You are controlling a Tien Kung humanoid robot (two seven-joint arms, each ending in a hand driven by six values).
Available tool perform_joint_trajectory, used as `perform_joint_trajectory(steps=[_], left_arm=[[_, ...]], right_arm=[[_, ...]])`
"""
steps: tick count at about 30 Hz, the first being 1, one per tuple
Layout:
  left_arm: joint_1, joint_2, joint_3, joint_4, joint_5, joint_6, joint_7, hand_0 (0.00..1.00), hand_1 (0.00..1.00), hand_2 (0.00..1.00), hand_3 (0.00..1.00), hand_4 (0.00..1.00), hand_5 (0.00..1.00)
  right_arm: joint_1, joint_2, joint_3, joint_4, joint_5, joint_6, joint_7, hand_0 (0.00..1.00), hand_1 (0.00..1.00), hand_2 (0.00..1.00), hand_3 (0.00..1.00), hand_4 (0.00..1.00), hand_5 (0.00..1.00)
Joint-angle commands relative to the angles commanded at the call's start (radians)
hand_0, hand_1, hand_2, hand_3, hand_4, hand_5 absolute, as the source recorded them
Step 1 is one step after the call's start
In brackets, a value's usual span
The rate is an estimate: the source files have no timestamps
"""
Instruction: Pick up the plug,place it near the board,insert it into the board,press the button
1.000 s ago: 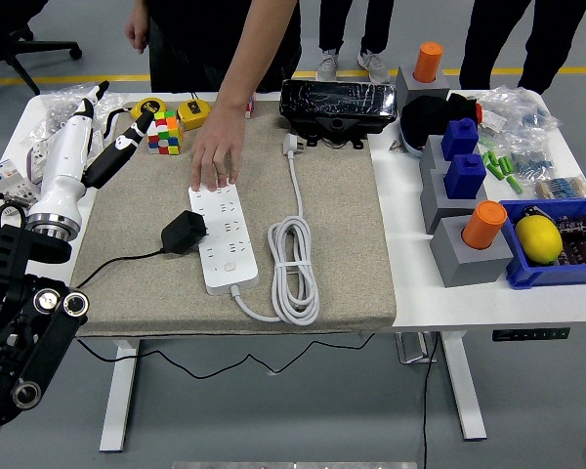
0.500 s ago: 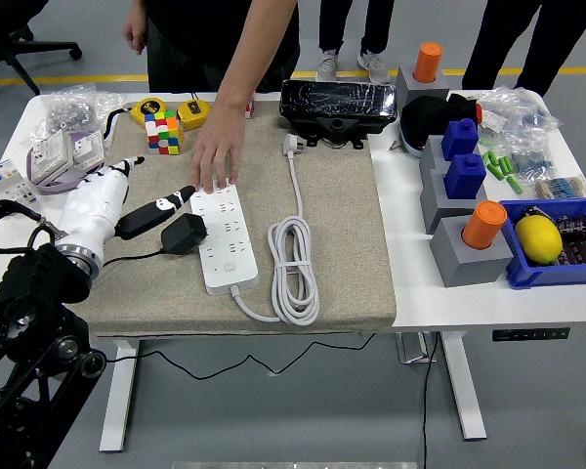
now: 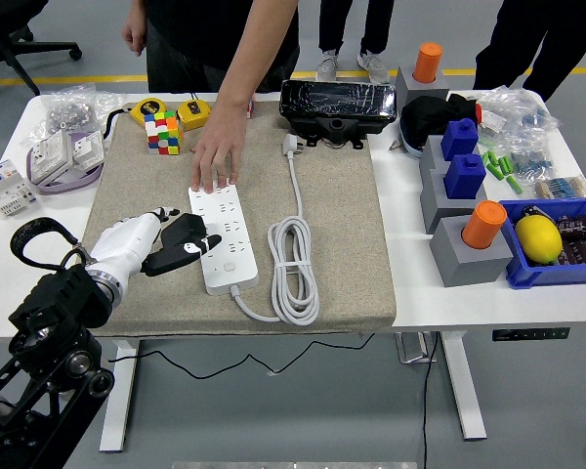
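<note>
The black plug (image 3: 188,231) sits on the grey mat (image 3: 332,225) against the left side of the white power board (image 3: 225,239), its thin black cord trailing left. My left hand (image 3: 166,239), white with dark fingertips, has reached the plug. Its thumb lies along the plug's near side and its fingers (image 3: 154,219) are spread just left of it, not closed. A person's hand (image 3: 215,161) presses flat on the board's far end. The board's white cable (image 3: 293,259) lies coiled to its right.
A Rubik's cube (image 3: 161,132) and a yellow tape measure (image 3: 192,111) lie at the mat's far left. A black wrapped box (image 3: 337,106) stands behind it. Grey blocks with orange cylinders (image 3: 483,225), blue blocks (image 3: 465,174) and a blue bin with a lemon (image 3: 538,239) fill the right side.
My left arm has swung down from the far left of the table to the plug, and the hand now sits beside it. The plug, the board and the person's hand have stayed put.
</note>
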Motion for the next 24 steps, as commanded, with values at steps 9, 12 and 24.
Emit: perform_joint_trajectory(steps=[9, 12, 24], left_arm=[[-0.002, -0.004, -0.005, 0.053, 0.011, 0.020, 0.000, 0.961, 0.903, 0.892, 0.910, 0.998, 0.998], [-0.005, -0.005, -0.005, 0.061, 0.012, 0.025, 0.000, 0.961, 0.903, 0.892, 0.910, 0.998, 0.998], [-0.014, -0.006, 0.017, 0.068, 0.004, 0.030, 0.000, 0.958, 0.905, 0.892, 0.906, 0.998, 0.998]], right_arm=[[-0.001, -0.002, 0.003, 0.000, -0.003, -0.002, -0.002, 0.783, 0.693, 0.709, 0.755, 0.998, 0.998], [-0.001, -0.002, 0.002, 0.000, -0.004, -0.001, -0.003, 0.783, 0.693, 0.709, 0.755, 0.998, 0.998], [0.000, -0.003, 0.001, 0.000, 0.000, 0.001, -0.002, 0.783, 0.694, 0.709, 0.755, 0.998, 0.998]])
